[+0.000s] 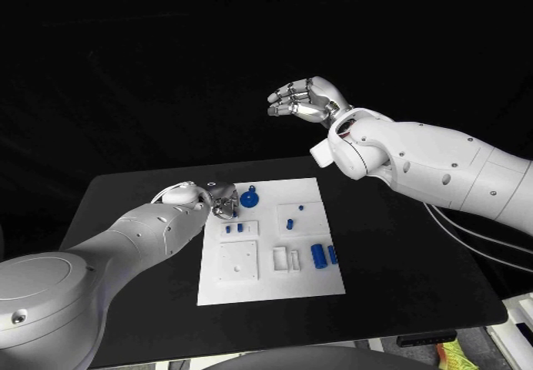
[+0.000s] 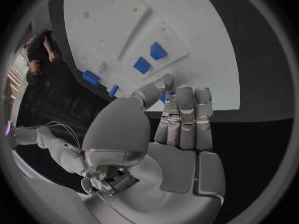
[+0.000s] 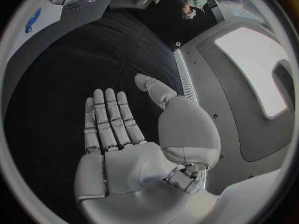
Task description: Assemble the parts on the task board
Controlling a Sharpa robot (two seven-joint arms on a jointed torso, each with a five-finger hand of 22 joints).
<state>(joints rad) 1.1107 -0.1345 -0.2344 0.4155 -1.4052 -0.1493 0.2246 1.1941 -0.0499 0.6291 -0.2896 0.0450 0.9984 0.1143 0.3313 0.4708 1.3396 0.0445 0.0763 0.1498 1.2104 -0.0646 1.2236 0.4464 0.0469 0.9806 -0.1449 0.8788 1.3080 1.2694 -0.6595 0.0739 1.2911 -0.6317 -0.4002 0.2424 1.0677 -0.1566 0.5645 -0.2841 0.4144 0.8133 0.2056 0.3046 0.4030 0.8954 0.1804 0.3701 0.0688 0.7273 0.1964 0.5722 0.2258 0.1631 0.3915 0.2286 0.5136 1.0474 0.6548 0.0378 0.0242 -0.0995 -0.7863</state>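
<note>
A: While the left hand (image 1: 220, 202) is working at the board's (image 1: 266, 289) far left corner, what is it doing there?

B: Its fingers are curling down over a small blue piece (image 2: 164, 96). They are touching it, and I judge they are pinching it, though most of it is hidden behind them.

A: And the right hand (image 1: 302, 100)?

B: It is hovering high above the table, well apart from the board. The wrist view is showing its palm flat, fingers straight, holding nothing.

A: Where are the other pieces lying?

B: A round blue disc with a tab (image 1: 250, 198) is sitting just beside the left hand near the far edge. Two small pegs (image 1: 234, 227) are standing in a frame on the left side, one peg (image 1: 289, 224) in the middle, and two cylinders (image 1: 322, 255) are lying on their sides toward the right edge.

A: How would they be handling?

B: Probably light, stiff plastic, smooth enough to be slipping. I would be taking each by its sides, fingertips opposite, keeping it upright for its socket.
</note>
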